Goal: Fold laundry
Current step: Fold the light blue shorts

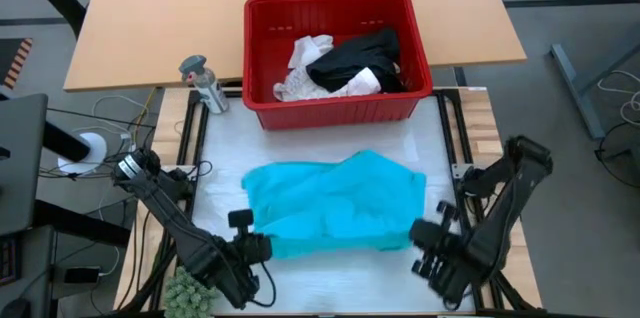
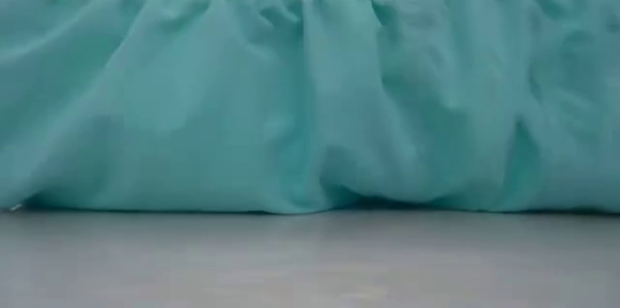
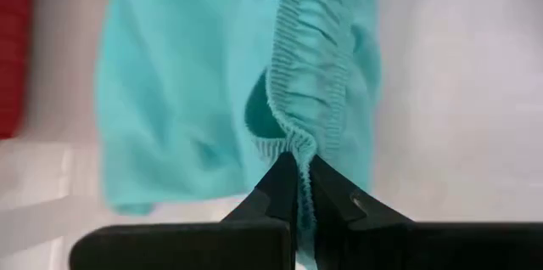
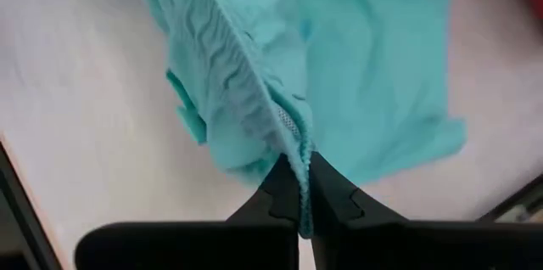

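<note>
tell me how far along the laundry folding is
Early. Nothing looks folded yet. In hand: the teal garment hangs over the table, its elastic waistband pinched by the left pincer and the right pincer. Left: the black garment and white pieces wait in the red basket.

Red basket [image 1: 262, 53], fuzzy plant [image 1: 187, 291], spray bottle [image 1: 205, 84]

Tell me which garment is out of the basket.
The teal garment, hanging over the table with both grippers pinching its elastic hem. The black garment and white ones lie in the red basket.
</note>
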